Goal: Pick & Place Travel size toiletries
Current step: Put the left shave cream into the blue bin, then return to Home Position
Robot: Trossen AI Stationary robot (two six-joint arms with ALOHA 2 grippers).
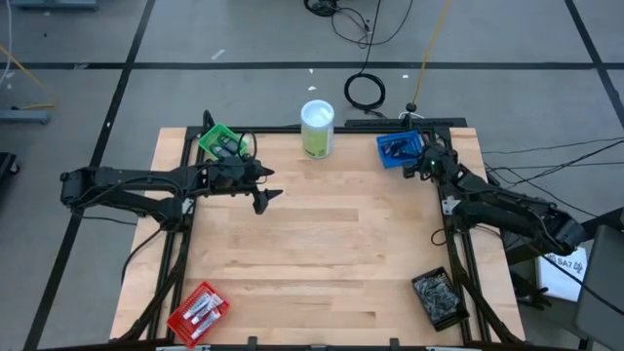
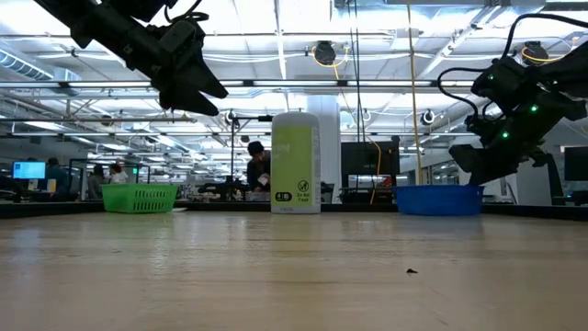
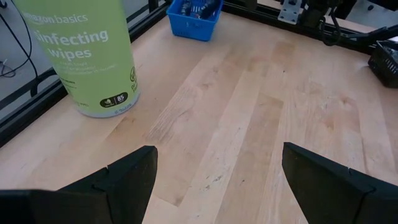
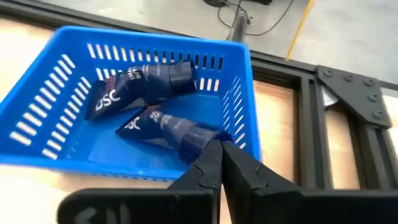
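Two dark blue tubes [image 4: 140, 84] [image 4: 165, 127] with white lettering lie on the floor of the blue bin [image 4: 155, 37] at the table's far right. My right gripper [image 4: 219, 149] is shut and empty. It hangs just above the bin's near rim [image 2: 439, 191], and its tips point at the cap of the nearer tube. My left gripper [image 3: 217, 180] is open and empty. It is held well above the table's far left part [image 1: 263, 198], facing the wipes canister [image 3: 81, 56].
A green bin [image 1: 222, 142] stands at the far left. A red bin [image 1: 198, 310] with small items is at the near left, and a dark bin [image 1: 441, 295] at the near right. The white-and-green canister [image 1: 317, 129] is at the far middle. Bare wood lies between [image 1: 322, 253].
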